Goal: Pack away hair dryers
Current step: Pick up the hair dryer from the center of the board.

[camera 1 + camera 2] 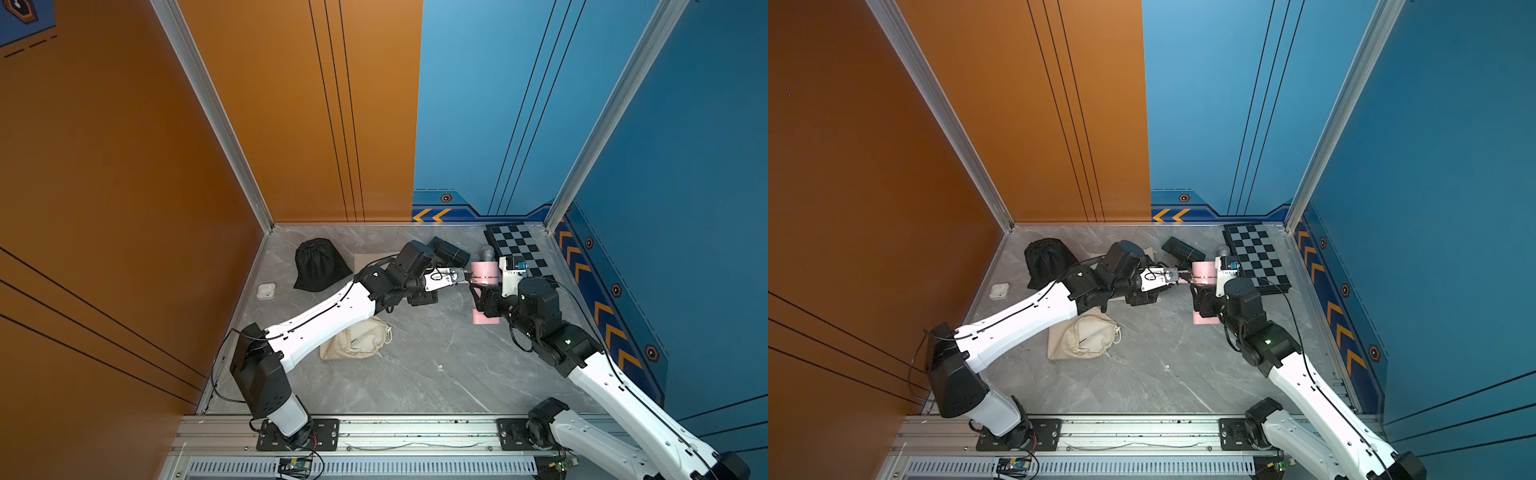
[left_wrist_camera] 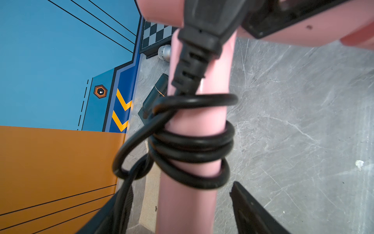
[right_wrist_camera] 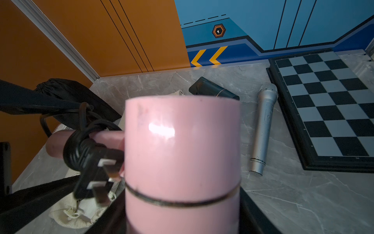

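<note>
The pink hair dryer (image 1: 484,270) (image 1: 1204,270) is held off the table by its fat barrel (image 3: 182,141), and my right gripper (image 1: 482,297) (image 3: 182,212) is shut on that barrel. Its handle (image 2: 192,202), wound with black cord (image 2: 192,145), points toward my left arm. My left gripper (image 1: 465,276) (image 2: 182,202) stands open around the handle's end, with a gap showing beside one finger (image 2: 249,206). The plug (image 3: 97,182) hangs loose beside the barrel. The black hair dryer (image 1: 451,251) (image 3: 214,91) lies on the table behind them.
A black drawstring bag (image 1: 318,266) sits at the back left. A beige cloth bag (image 1: 357,340) lies under my left arm, near a white earbud case (image 1: 266,291). A grey microphone (image 3: 263,129) lies beside a chessboard (image 1: 519,249) at the back right.
</note>
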